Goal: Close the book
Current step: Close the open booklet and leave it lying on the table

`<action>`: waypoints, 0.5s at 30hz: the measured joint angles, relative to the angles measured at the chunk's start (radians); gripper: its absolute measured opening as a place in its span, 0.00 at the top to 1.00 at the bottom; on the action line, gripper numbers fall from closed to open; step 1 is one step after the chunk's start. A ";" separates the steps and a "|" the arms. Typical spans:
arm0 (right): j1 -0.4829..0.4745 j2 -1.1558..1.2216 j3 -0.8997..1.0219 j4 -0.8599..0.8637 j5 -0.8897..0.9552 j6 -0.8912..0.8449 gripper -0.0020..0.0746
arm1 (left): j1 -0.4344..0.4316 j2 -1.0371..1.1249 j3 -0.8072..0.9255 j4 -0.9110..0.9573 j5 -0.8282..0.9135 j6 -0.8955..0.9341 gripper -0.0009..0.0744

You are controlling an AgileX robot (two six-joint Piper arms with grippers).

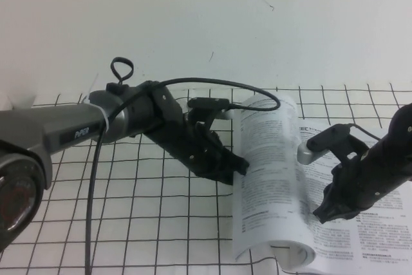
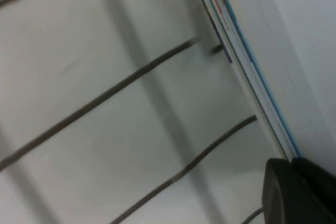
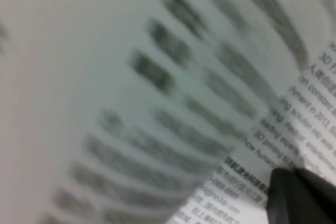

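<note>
The open book [image 1: 267, 178] lies at the right of the gridded tabletop. Its left half stands lifted and curls over toward the flat right page [image 1: 370, 239]. My left gripper [image 1: 235, 170] is shut, low at the outer side of the raised half, pressed against it. In the left wrist view the book's stacked page edges [image 2: 247, 72] run right beside the left gripper [image 2: 299, 192]. My right gripper [image 1: 326, 210] is shut, its tip down on the right page close to the curling sheets. The right wrist view shows printed text [image 3: 247, 145] under the right gripper [image 3: 302, 195].
A white cloth with a black grid [image 1: 148, 223] covers the table. A plain white wall [image 1: 206, 17] rises behind. A black cable [image 1: 219, 84] loops from the left arm over to the book's top. The book's front edge is near the bottom of the high view.
</note>
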 joint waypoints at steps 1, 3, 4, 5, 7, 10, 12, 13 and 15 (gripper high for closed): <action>0.000 0.000 0.000 0.000 -0.002 0.000 0.98 | -0.010 0.001 -0.019 -0.002 0.010 0.004 0.99; 0.000 0.000 0.000 -0.001 -0.002 0.000 0.98 | -0.032 0.001 -0.071 -0.007 0.026 0.011 0.99; 0.000 0.000 0.000 -0.004 -0.002 -0.002 0.98 | -0.042 0.001 -0.100 -0.012 0.031 0.011 0.99; -0.002 0.000 0.000 -0.004 -0.002 -0.002 0.98 | -0.050 0.001 -0.130 -0.012 0.031 0.011 0.99; -0.004 0.000 0.000 -0.004 -0.002 -0.002 0.98 | -0.056 0.001 -0.183 -0.012 0.036 0.011 0.99; -0.008 0.000 0.000 -0.004 -0.002 -0.002 0.98 | -0.063 0.001 -0.263 -0.006 0.067 0.013 0.99; -0.008 -0.004 0.000 -0.009 -0.006 -0.002 0.98 | -0.069 0.001 -0.312 0.015 0.086 0.009 0.99; -0.008 -0.012 0.002 -0.016 -0.011 -0.002 0.98 | -0.072 0.001 -0.330 0.022 0.097 0.004 0.99; -0.008 -0.029 0.006 -0.031 -0.011 -0.002 0.98 | -0.076 -0.001 -0.365 0.025 0.127 -0.014 0.99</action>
